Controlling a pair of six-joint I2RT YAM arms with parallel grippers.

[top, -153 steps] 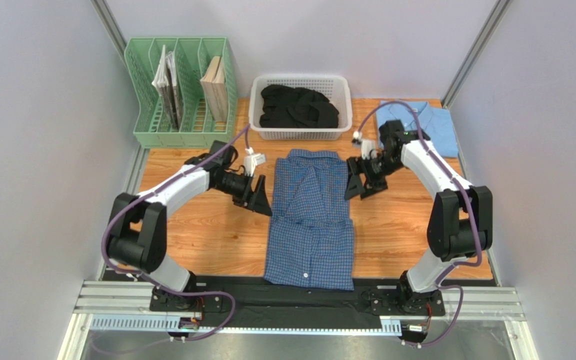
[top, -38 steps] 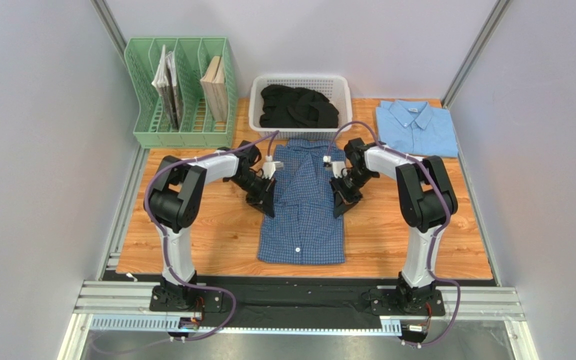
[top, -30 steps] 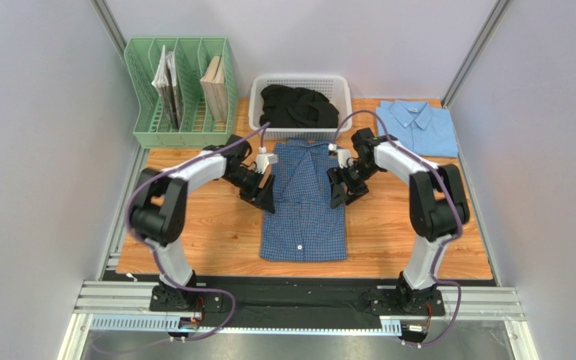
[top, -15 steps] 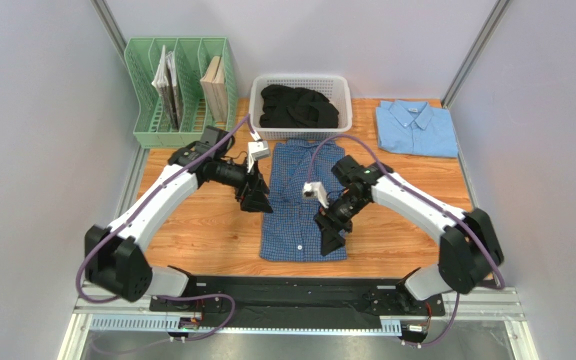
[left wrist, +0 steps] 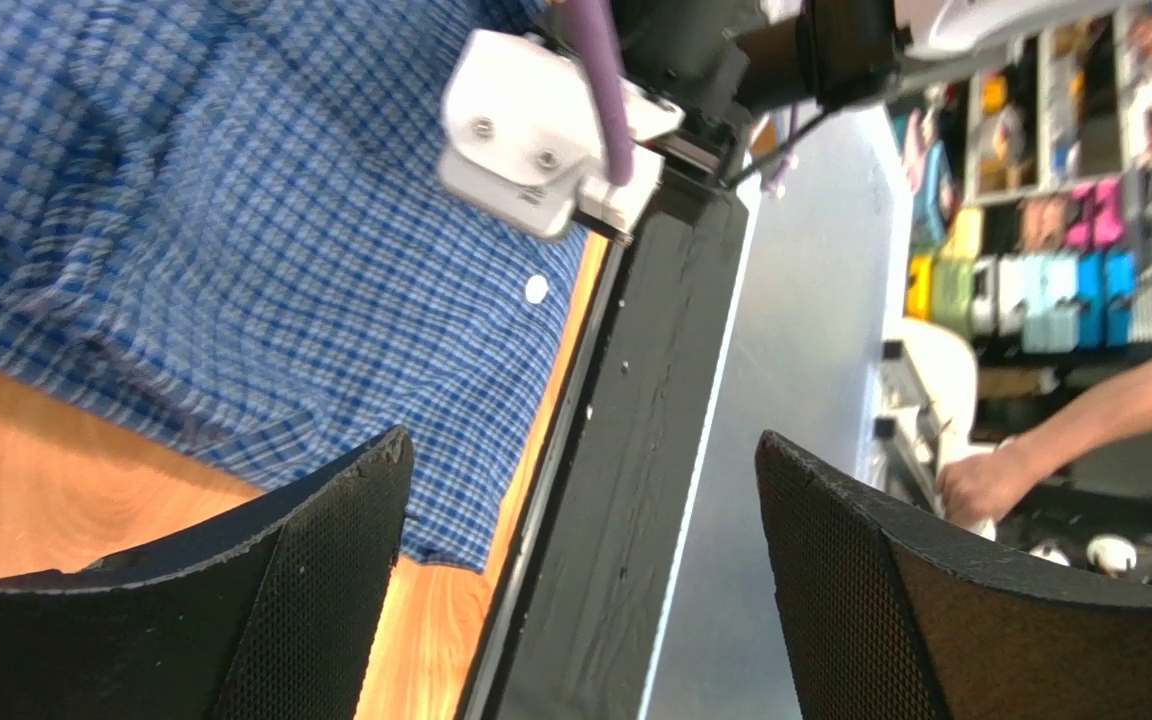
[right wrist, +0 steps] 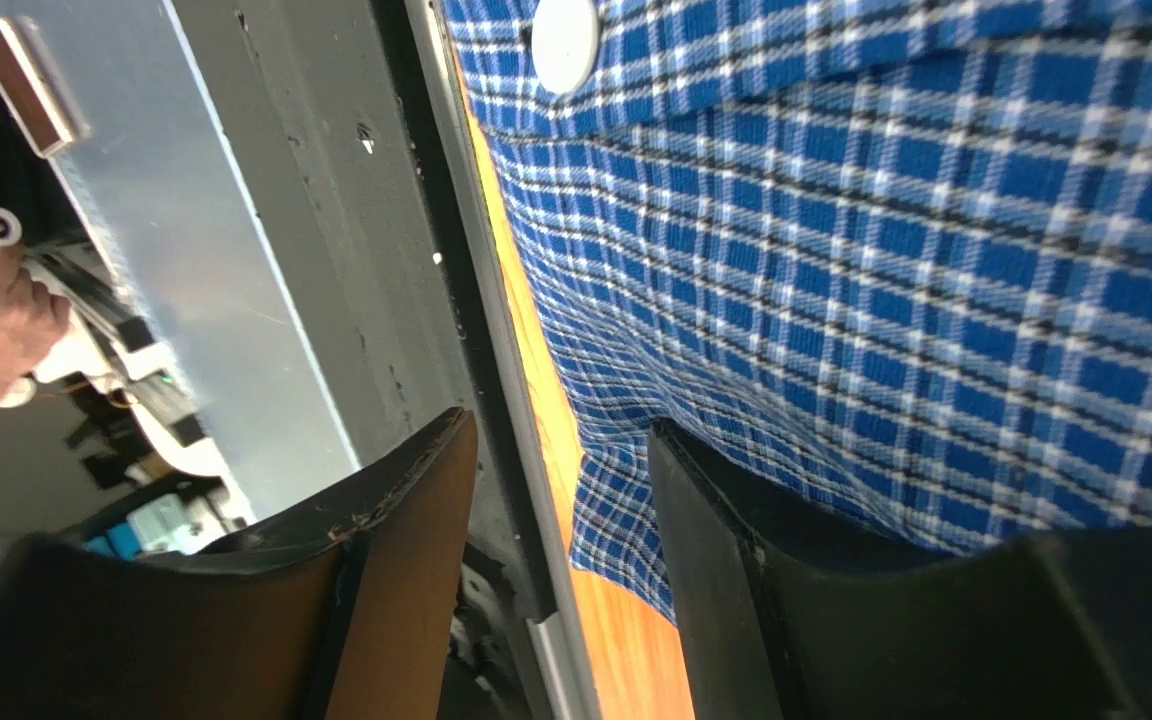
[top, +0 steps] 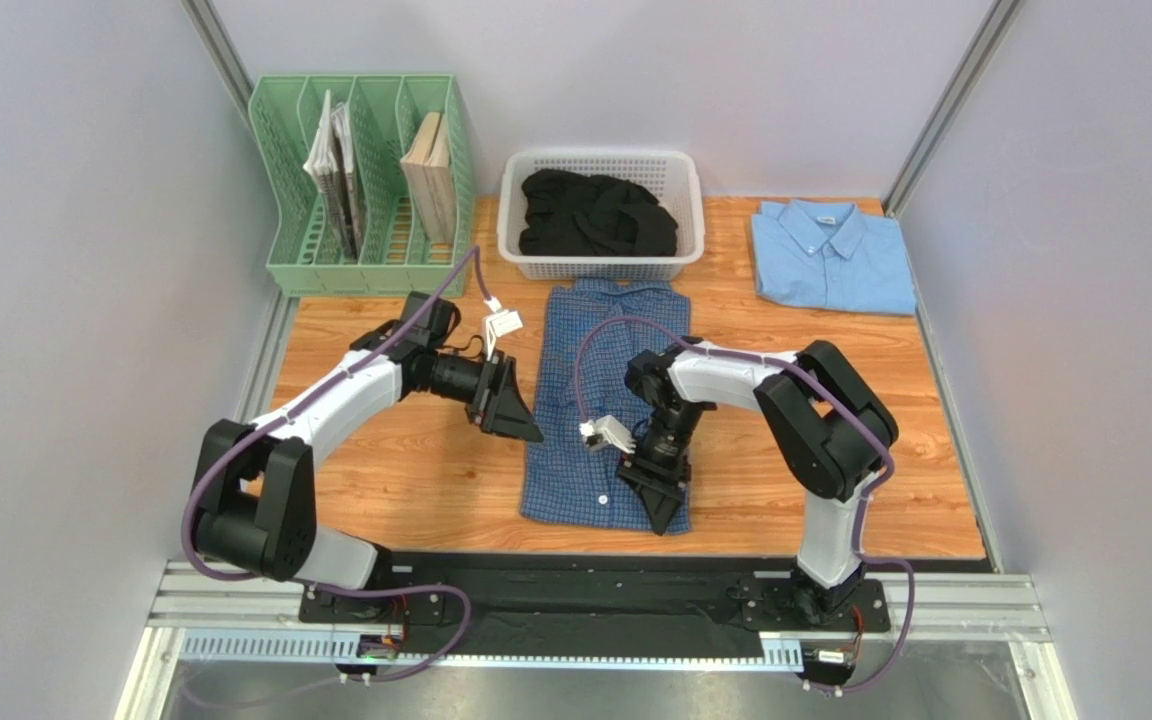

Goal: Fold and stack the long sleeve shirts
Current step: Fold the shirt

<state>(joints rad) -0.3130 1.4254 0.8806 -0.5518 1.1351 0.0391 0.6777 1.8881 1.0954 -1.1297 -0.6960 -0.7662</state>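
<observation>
a: where's the checked one rn?
b: dark blue shirt (top: 605, 375) lies flat mid table (top: 387, 465), folded to a long strip w/ no sleeves showing. collar twd the white basket (top: 602, 272), hem twd the arm bases. light blue shirt (top: 835, 258) sits folded at the far right corner, well apart.
a: grippers?
b: right gripper (top: 660, 503) is down at the near hem, right side. wrist cam shows its fingers parted w/ the hem edge in the gap, nothing pinched. left gripper (top: 515, 413) hangs just beside the shirt's left edge over bare wood, fingers wide apart, empty.
a: so next = hem up to collar?
b: prob. imo left should reach the other hem corner first. then both pinch all layers, lift low & even, and carry straight twd the collar so edges line up. a one-sided pull would skew it.
a: bins?
b: basket holds a heap of black clothes (top: 597, 210). green file rack (top: 364, 278) far left has books (top: 428, 173) standing in a couple of slots. other slots look bare.
</observation>
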